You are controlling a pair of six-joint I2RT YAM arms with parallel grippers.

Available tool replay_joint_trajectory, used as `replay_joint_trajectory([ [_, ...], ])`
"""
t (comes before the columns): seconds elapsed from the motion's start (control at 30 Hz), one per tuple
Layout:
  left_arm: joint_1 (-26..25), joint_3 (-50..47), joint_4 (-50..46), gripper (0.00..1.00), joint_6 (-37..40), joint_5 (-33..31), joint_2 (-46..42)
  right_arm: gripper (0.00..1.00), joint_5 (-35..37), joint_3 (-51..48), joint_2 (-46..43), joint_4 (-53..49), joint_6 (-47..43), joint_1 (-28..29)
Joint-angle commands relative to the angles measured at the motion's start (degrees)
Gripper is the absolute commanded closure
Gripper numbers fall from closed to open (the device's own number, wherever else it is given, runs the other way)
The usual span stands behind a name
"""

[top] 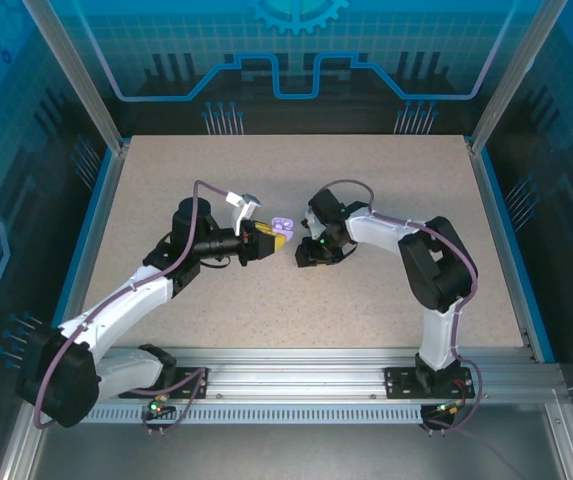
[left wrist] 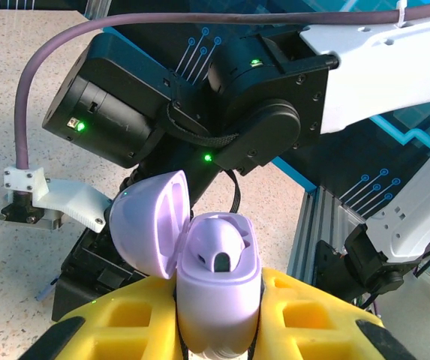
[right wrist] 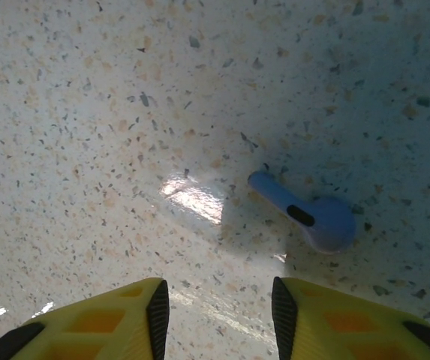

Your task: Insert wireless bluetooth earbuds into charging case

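Speckled pale tabletop [top: 366,180] runs from the metal rail [top: 296,362] at the near edge back to a blue-lit wall [top: 296,60]. Mid-table, the left gripper [top: 264,240] is clamped on the lavender charging case [left wrist: 218,296], yellow fingers [left wrist: 305,315] pressed to either side. Its lid [left wrist: 143,225] stands hinged open, and a lavender earbud [left wrist: 216,244] sits in a socket (only its rounded top shows). Just across from it, the right gripper [right wrist: 218,315] hangs over the table with fingers apart. A second lavender earbud [right wrist: 312,217] lies loose on the surface ahead of them.
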Motion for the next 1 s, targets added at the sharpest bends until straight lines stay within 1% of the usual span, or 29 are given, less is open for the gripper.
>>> replay_joint_trajectory([
  [0.0,0.7,-0.2,-0.9,0.93,1.8,-0.5,-0.9,0.57,1.5,2.1,1.4,-0.4,1.2,0.6],
  [0.17,0.7,-0.1,-0.9,0.93,1.9,-0.4,-0.7,0.57,4.7,3.8,2.6,-2.0,1.0,0.6],
  [0.63,0.7,0.4,-0.9,0.93,2.2,-0.4,0.3,0.57,8.6,10.4,7.3,-7.0,-1.8,1.7],
  [0.97,0.7,0.4,-1.0,0.93,2.3,-0.5,0.2,0.59,17.3,12.3,8.4,-9.6,-3.0,4.2],
])
